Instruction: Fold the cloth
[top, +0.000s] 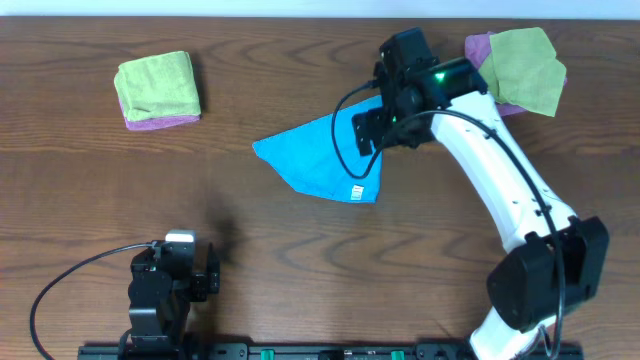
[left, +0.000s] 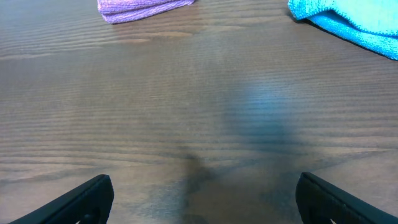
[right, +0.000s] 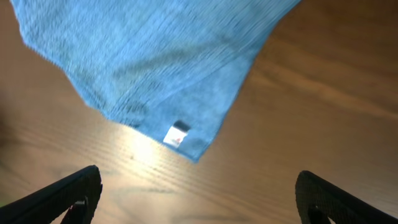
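Bright blue towel-like fabric, the square cloth (top: 318, 155) lies flat near the middle of the dark wooden table (top: 300, 260). From overhead it shows a roughly triangular outline. One sharp tip points toward the table's left side, and its longest visible edge slants from that tip up to the right under the right arm, away from a corner bearing a small white tag (right: 176, 135). The cloth's upper right part is hidden under the right arm's wrist, so its full shape cannot be made out.

The right gripper (right: 198, 180) hangs above the tagged corner with its fingers (right: 74, 190) spread wide and nothing between them. The left gripper (left: 205, 186) sits low near the table's front left, well apart from the cloth. It is likewise spread and empty, with only the fingertips in frame.

A lime-green cloth on a purple cloth (top: 158, 90) rests at the far left. A second green-over-purple pile (top: 525, 68) at the far right is partly covered by the arm.
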